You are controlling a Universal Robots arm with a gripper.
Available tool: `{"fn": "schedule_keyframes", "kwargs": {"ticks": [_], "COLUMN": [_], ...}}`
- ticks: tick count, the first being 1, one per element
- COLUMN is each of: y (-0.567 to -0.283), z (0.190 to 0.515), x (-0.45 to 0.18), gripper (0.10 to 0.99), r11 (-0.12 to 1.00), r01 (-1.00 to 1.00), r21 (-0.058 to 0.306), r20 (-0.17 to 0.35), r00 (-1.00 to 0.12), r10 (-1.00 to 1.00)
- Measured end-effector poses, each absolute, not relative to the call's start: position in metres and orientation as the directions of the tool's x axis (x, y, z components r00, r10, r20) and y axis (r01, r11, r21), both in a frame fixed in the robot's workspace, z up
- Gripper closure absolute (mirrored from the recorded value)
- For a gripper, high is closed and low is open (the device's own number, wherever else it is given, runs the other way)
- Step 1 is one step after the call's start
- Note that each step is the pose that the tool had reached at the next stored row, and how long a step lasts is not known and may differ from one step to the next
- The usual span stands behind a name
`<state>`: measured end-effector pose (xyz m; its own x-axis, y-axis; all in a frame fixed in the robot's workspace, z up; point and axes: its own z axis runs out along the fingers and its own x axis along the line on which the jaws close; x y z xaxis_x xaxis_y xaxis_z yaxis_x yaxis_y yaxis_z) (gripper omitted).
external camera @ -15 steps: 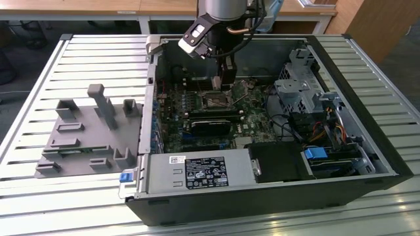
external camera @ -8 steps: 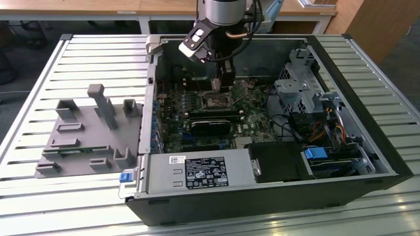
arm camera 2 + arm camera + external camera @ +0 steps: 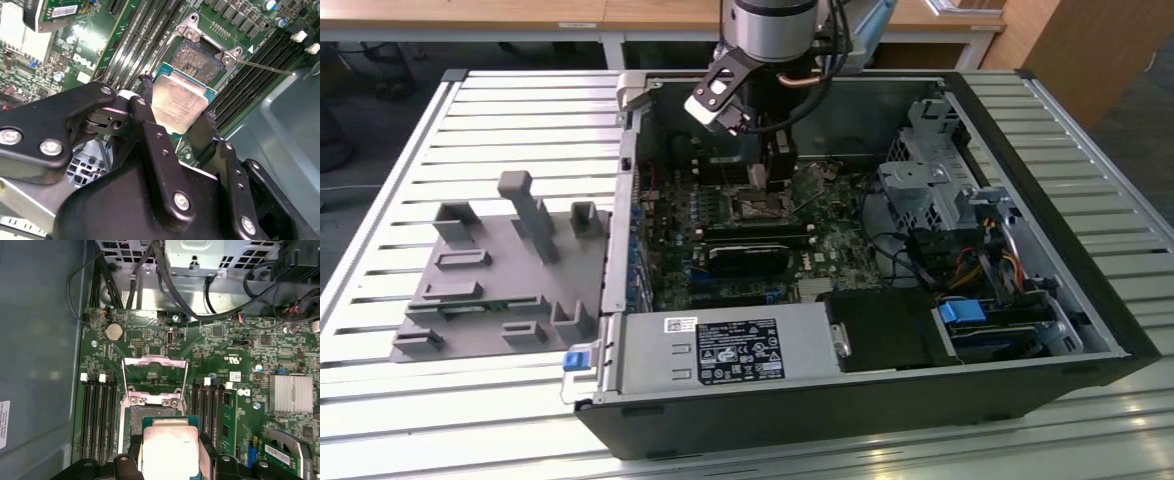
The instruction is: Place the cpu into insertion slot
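Observation:
The cpu (image 3: 179, 102), a flat square chip with a dull silvery face and green edge, is held between the black fingers (image 3: 146, 102) of my gripper (image 3: 177, 111), which is shut on its two opposite sides. It hangs tilted just above the insertion slot (image 3: 199, 56), a square socket with a dark centre and metal frame, and overlaps its near edge. In the first wrist view the cpu (image 3: 170, 446) covers part of the insertion slot (image 3: 134, 421), whose metal load plate (image 3: 155, 374) stands flipped open. In the exterior view my gripper (image 3: 771, 172) reaches down into the case above the insertion slot (image 3: 765, 206).
Long black memory slots (image 3: 97, 420) run on both sides of the socket. A finned heatsink (image 3: 292, 394) and cables (image 3: 150, 270) lie nearby. The open computer case (image 3: 1067, 300) holds a drive cage (image 3: 927, 190) and a power supply (image 3: 727, 352). A grey fixture (image 3: 500, 270) sits at the exterior view's left.

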<state>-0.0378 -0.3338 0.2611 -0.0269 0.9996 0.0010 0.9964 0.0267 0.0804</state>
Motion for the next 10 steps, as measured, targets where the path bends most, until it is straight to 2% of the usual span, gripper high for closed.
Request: {"fn": "schedule_keyframes", "kwargs": {"ticks": [10], "y": [-0.3322], "z": [0.2516], "x": [-0.0382], "gripper": [0.553], "r11": [0.027], "r01": [0.996], "r21": [0.081], "r20": [0.0], "r00": [-0.027], "r10": [1.0]}}
